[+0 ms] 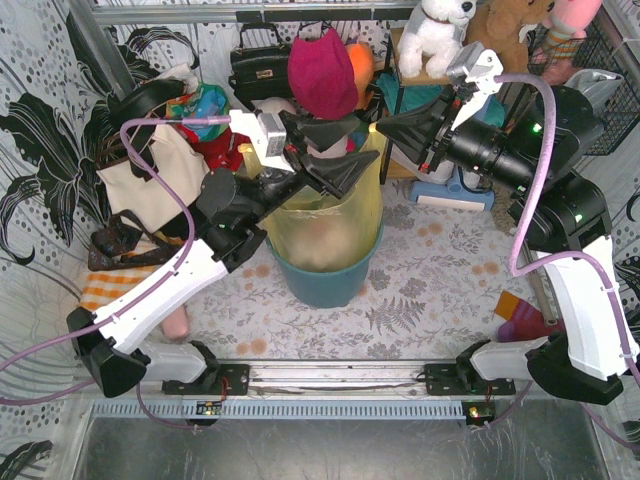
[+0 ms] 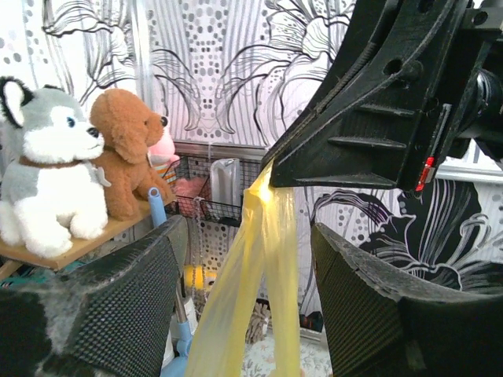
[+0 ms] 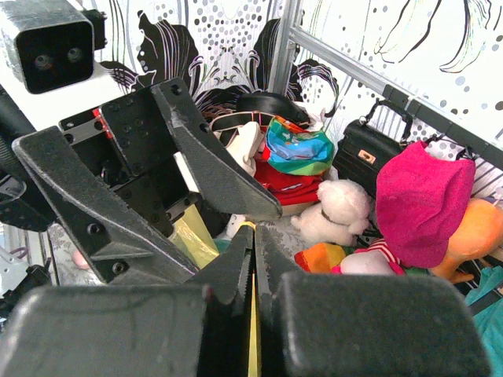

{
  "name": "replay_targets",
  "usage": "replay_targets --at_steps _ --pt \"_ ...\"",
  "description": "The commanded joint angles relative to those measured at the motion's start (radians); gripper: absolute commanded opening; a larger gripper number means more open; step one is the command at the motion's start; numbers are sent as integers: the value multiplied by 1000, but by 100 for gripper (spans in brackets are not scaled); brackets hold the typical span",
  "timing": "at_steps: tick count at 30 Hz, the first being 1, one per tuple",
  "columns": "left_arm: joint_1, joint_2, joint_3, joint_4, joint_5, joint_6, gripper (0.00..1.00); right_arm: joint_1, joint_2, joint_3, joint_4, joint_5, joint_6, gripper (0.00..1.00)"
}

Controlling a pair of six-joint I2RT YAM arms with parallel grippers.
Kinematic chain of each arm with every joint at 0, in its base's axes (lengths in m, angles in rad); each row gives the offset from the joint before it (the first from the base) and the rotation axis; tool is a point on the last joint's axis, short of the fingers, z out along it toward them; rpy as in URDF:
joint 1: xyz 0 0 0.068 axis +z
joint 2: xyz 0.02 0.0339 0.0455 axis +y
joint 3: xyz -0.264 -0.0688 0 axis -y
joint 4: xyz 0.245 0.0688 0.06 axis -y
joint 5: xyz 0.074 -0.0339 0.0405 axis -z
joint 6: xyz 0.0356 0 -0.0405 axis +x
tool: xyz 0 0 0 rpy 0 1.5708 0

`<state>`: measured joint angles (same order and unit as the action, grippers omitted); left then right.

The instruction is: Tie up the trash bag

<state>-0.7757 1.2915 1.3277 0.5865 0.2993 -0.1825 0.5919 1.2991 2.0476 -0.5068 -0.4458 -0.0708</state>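
Observation:
The trash bag (image 1: 325, 225) is thin yellow plastic lining the teal round bin (image 1: 330, 285), with pale paper dimly showing through it. My right gripper (image 1: 382, 128) is shut on a pulled-up strip of the bag's rim above the bin; in the right wrist view the yellow plastic (image 3: 251, 322) is pinched between the closed jaws (image 3: 253, 236). My left gripper (image 1: 355, 152) is open just left of it. In the left wrist view the taut yellow strip (image 2: 259, 267) runs up between my open left fingers (image 2: 110, 298), untouched by them, to the right gripper's tip.
A cream tote bag (image 1: 150, 185) and a striped cloth lie at the left. A black handbag (image 1: 258, 60), magenta hat (image 1: 322, 72) and plush toys (image 1: 435, 35) crowd the back. A wire basket (image 1: 600, 60) hangs at the back right.

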Motion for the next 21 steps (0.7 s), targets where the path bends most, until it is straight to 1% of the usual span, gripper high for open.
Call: replay_targets --at_steps 1,4,7,9,15,21 --pt "37 35 75 71 197 -49 71 2 -18 1 47 -22 7 0" --pt "42 69 116 80 274 -72 69 3 -20 -1 46 -21 4 0" --pt "44 91 142 91 305 -93 61 2 -20 -3 47 -25 5 0" --pt "45 98 149 97 306 -101 57 2 -20 -6 47 -26 6 0" --pt "51 106 151 109 288 -113 51 2 -30 -11 53 -31 11 0" --pt "56 124 176 87 237 -115 48 2 -34 -16 56 -40 17 0"
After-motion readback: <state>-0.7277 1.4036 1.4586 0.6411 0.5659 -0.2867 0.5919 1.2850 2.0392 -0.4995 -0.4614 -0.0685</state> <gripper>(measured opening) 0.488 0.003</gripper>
